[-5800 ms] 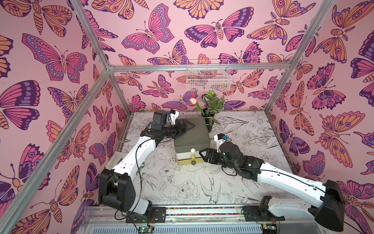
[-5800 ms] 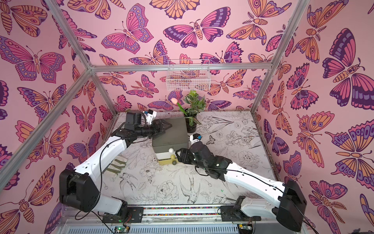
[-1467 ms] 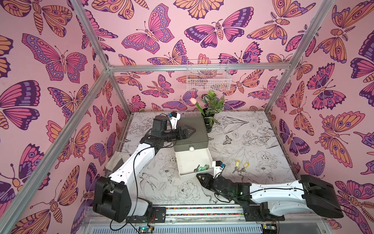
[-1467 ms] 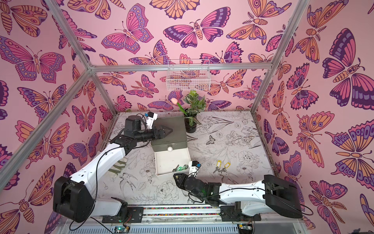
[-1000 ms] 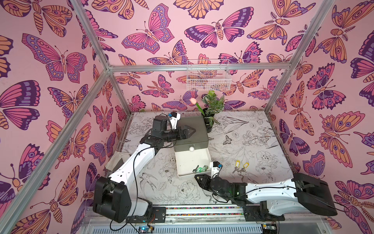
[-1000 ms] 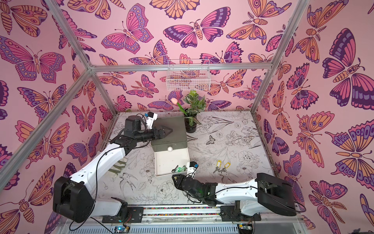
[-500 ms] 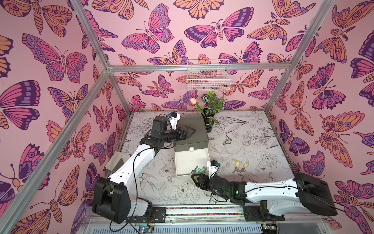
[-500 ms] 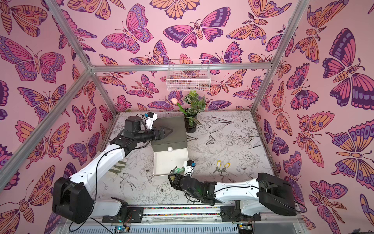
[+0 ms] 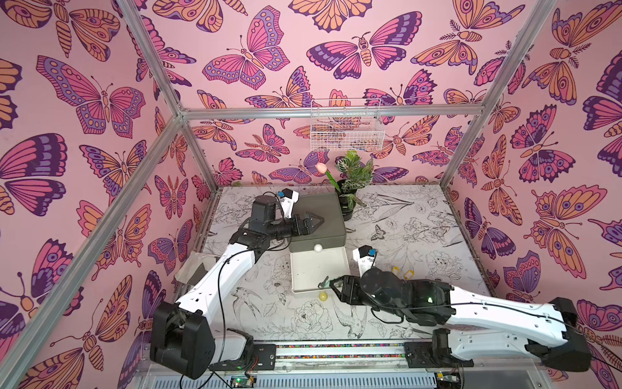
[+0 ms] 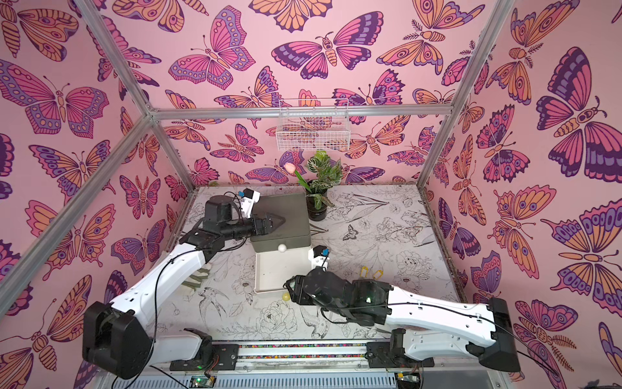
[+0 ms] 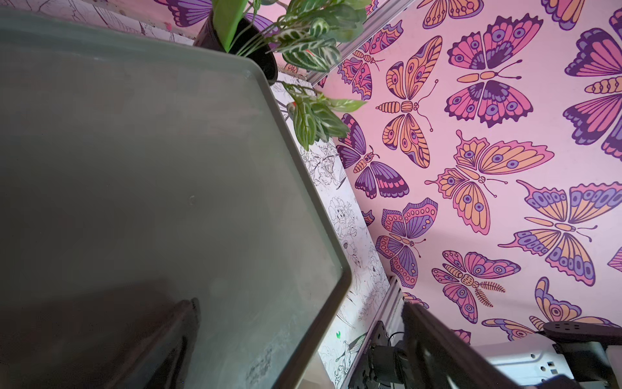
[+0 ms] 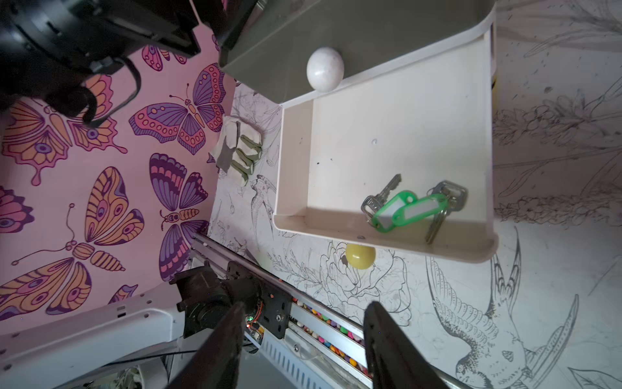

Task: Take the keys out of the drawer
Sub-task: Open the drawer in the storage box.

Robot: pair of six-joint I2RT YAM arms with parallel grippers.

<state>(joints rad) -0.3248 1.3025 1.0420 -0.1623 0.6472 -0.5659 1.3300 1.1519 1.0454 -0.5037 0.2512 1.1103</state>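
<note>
The keys (image 12: 404, 208), dull silver metal with glossy green oval tags, lie in the smooth cream plastic drawer (image 12: 387, 134), against its front wall and nearer the front right corner. The right gripper (image 12: 304, 313) hangs before that wall, its black tapered jaws apart and empty. The left gripper (image 9: 314, 222) spreads its jaws wide over the matte olive box (image 9: 323, 205). Yellow-tagged keys (image 9: 402, 272) lie on the flower-printed table (image 9: 420, 229), right of the drawer.
</note>
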